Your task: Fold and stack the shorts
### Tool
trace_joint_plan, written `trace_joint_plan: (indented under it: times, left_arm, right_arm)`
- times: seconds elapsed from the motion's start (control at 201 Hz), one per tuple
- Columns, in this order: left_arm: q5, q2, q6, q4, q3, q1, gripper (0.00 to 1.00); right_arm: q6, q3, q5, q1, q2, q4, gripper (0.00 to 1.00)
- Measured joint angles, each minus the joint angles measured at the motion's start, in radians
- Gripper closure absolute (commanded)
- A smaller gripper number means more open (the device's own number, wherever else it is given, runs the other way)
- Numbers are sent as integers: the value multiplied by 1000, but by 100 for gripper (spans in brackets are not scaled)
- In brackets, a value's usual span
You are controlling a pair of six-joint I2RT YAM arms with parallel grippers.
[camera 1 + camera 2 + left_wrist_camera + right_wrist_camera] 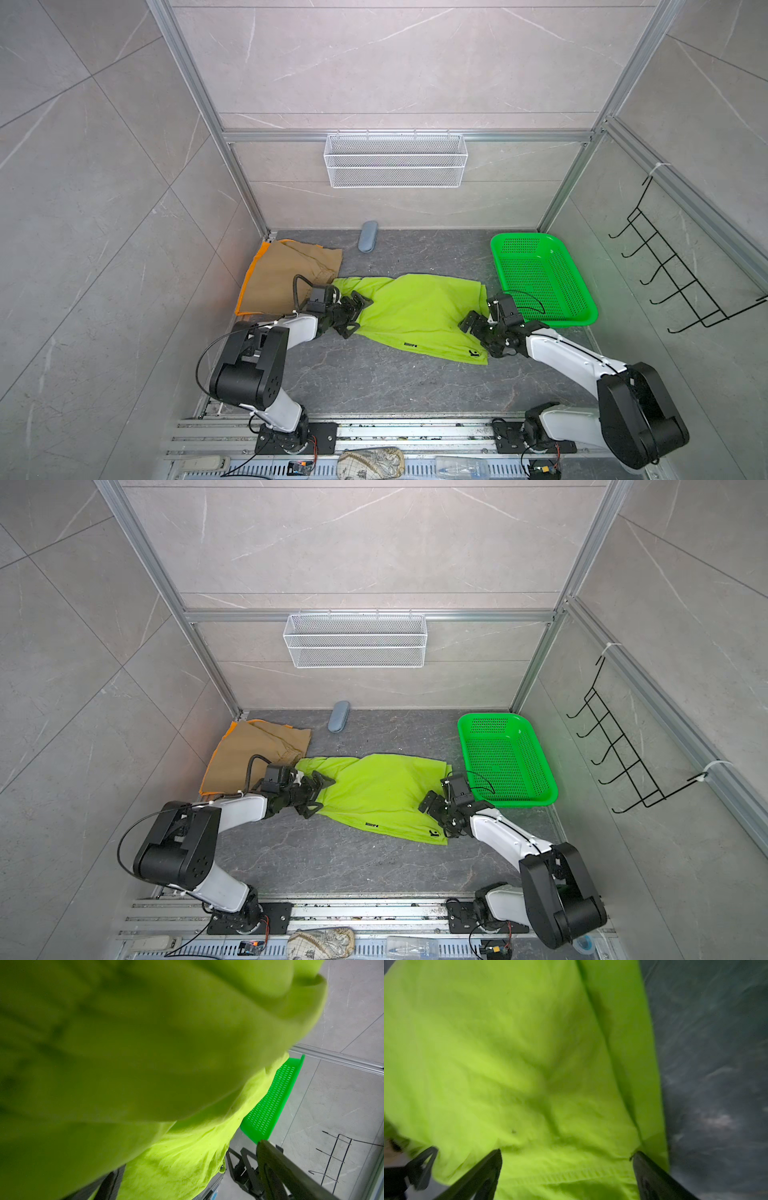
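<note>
Table: dark grey, stone-patterned table [374, 382], walled on three sides by pale tiled panels.
Lime green cloth shorts [419, 316] [382, 791]: spread out in the middle of the table, running from near the left edge toward the right edge. They lie rumpled rather than folded, with a small dark label and a logo along the near hem.
Khaki tan cloth shorts [282, 274]: at the far left corner, folded flat on top of the orange pair. Their near right corner sits just beside the left end of the lime pair.
Bright orange cloth shorts [261, 254]: under the khaki pair — only a strip shows along their left side.
Left gripper [356, 315] [318, 795]: jaws spread wide at the left end of the lime shorts, gripping nothing. In the left wrist view, blurred lime cloth [187, 1157] fills most of the picture.
Right gripper [482, 336] [439, 817]: jaws spread wide over the right end of the lime shorts, near the hem. In the right wrist view [566, 1152], the lime cloth [508, 1064] lies between and beyond the two fingers, with no pinch on it.
Bright green perforated plastic basket [540, 282] [270, 1103]: at the far right corner, just beside the right end of the lime shorts.
Grey-blue oblong case [368, 237]: at the far edge, between the khaki shorts and the basket.
White wire mesh shelf [395, 162]: hung on the back wall.
Black wire hook rack [673, 274]: on the right wall.
</note>
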Motion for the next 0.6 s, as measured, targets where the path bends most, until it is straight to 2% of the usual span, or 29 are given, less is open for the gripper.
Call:
trace_joint_plan:
  times: [0.164,0.289,0.453,0.598]
  left_arm:
    - [-49,-154,-97,35,-147,-19,1]
    - [-106,-282,-146,-50,-171,-63,0]
    - [-205,-394,-96,-214,-8,-75,1]
    - [-221,-295,-36,-216,171,-71,0]
  right_arm:
    - [-83,138,84,-13,131,-119,1]
    - [-129,242,119,-13,139,-189,0]
    - [-117,309,85,-7,64,-114,0]
    - [-43,309,-6,29,102,92,1]
